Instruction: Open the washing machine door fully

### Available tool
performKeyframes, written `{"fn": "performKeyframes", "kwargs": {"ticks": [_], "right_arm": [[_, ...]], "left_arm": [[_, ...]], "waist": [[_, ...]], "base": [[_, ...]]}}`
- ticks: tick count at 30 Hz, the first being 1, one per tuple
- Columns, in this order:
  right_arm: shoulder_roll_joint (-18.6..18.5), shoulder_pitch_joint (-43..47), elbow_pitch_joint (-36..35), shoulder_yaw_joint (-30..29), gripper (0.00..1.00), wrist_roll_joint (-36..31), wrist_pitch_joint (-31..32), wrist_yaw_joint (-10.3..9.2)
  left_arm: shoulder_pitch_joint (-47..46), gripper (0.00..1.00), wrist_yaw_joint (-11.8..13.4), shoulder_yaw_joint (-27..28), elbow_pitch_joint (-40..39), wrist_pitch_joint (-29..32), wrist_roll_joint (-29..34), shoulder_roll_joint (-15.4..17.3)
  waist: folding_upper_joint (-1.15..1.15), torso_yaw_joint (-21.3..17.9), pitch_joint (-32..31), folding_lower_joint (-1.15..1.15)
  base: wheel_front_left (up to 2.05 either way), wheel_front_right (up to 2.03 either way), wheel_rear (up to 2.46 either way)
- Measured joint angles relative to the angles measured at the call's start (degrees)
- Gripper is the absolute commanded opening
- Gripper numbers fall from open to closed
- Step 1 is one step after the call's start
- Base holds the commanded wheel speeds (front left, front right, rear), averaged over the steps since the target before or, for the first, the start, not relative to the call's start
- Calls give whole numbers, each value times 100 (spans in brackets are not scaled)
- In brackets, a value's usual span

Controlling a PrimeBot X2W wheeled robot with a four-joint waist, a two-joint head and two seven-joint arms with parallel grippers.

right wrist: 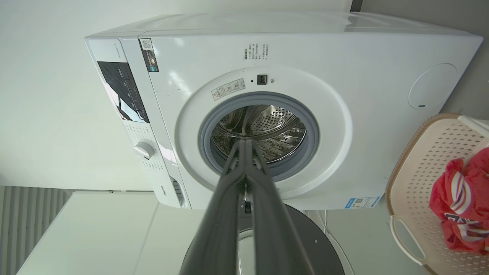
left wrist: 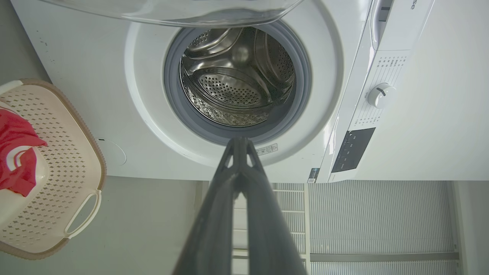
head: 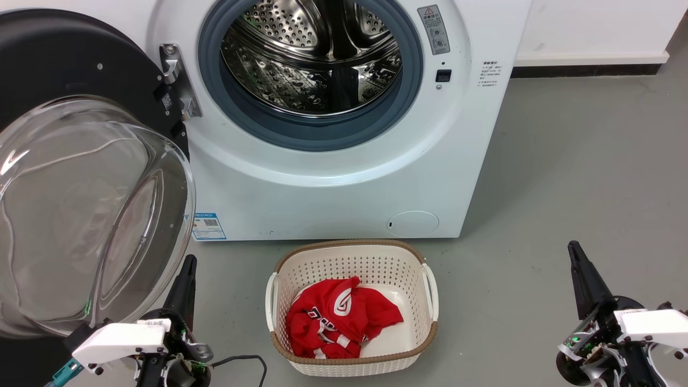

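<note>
White washing machine (head: 344, 183), its washing machine door (head: 64, 64) glossy black (clear glass centre); cream perforated basket (head: 355, 266), brown-rimmed; red garment (head: 338, 320) with white markings; grey floor (head: 580, 177).

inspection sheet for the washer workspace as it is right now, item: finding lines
surface: smooth grey floor.
job's things: washing machine door stands wide open at the robot's left of the washing machine; steel drum uncovered, nothing seen inside.
clutter: pale basket on the floor before the machine, red garment in it.
grippers: left gripper fingers together, holding nothing, close under the door's glass, contact unclear; right gripper fingers together, holding nothing, apart from everything.
cables: black cable looping by the left gripper.
surroundings: white wall, dark skirting.
</note>
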Motion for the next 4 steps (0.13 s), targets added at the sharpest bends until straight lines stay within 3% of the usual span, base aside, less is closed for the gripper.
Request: {"fn": "performKeyframes", "kwargs": {"ticks": [4], "right_arm": [[7, -1, 1, -10, 0, -1, 12, 0]], "left_arm": [[0, 0, 0, 0, 0, 0, 0, 0]], "waist": [[0, 0, 0, 0]], "base": [[0, 0, 0]]}}
